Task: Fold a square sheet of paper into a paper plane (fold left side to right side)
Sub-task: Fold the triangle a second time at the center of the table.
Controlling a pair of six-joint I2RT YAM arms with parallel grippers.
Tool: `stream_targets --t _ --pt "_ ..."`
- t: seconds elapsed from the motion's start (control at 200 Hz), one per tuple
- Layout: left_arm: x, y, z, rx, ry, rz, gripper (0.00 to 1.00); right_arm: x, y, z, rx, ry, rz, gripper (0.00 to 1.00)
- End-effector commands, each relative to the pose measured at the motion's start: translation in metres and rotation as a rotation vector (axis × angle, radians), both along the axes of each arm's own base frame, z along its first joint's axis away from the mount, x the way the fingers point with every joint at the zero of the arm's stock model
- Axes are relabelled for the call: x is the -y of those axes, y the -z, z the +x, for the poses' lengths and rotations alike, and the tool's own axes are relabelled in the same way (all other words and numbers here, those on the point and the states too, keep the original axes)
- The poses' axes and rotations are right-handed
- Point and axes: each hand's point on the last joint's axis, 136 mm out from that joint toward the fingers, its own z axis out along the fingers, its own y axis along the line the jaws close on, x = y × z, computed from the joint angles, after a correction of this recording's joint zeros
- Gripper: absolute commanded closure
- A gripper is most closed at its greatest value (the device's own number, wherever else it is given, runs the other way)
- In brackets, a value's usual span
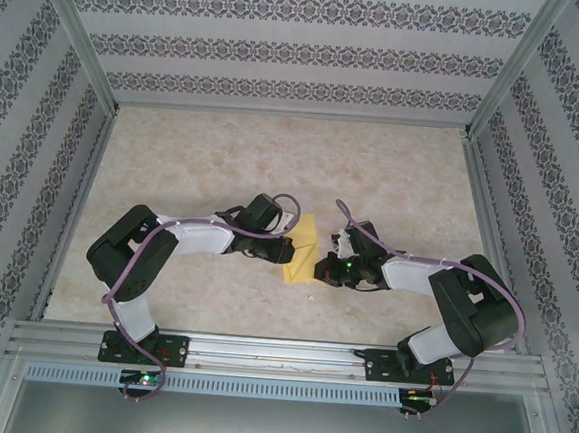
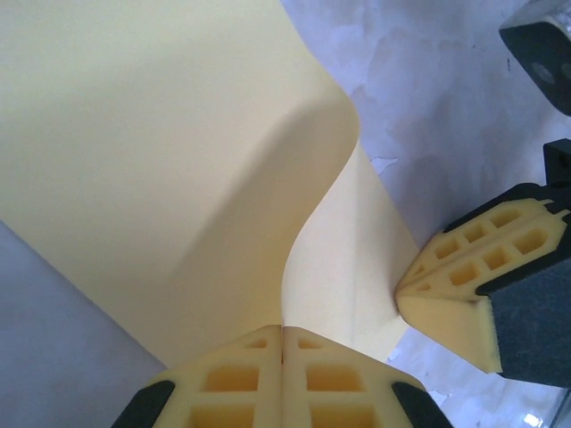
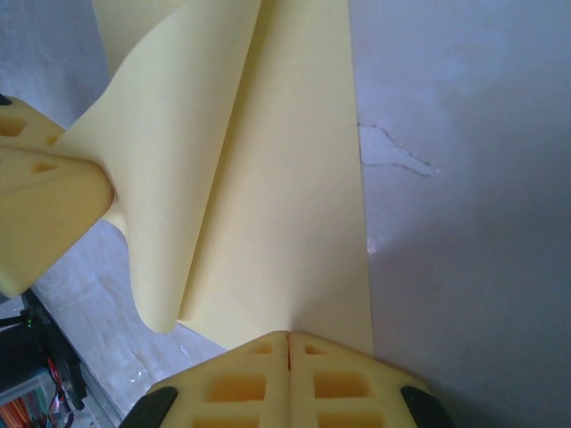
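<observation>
The closed left gripper [image 2: 283, 337] pinches a lifted flap of the thin yellow paper sheet [image 2: 134, 134] on the worktop [image 1: 224, 161]. The closed right gripper [image 3: 287, 341] touches its flat right edge.

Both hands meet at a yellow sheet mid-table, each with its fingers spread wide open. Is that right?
No: both are shut. The left hand has its fingers pressed together in the left wrist view, the right hand likewise in the right wrist view. Both do meet at the yellow sheet mid-table.
</observation>
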Motion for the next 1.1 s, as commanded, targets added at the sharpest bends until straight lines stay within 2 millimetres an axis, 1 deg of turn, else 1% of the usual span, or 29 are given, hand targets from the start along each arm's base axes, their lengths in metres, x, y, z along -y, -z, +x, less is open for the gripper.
stream_targets --t 0.0,0.225,0.769,1.094 --pt "-0.008 0.004 0.008 0.008 0.001 0.044 1.0 0.012 0.022 -0.016 -0.059 -0.013 -0.094 1.0" --pt "-0.011 0.009 0.012 0.01 -0.006 0.063 1.0 0.013 0.025 -0.017 -0.064 -0.013 -0.101 1.0" --pt "-0.017 0.008 0.02 0.034 -0.031 0.079 1.0 0.014 0.029 -0.018 -0.078 -0.013 -0.11 1.0" --pt "-0.019 0.013 0.019 0.023 -0.027 0.097 1.0 0.014 0.029 -0.018 -0.079 -0.013 -0.111 1.0"
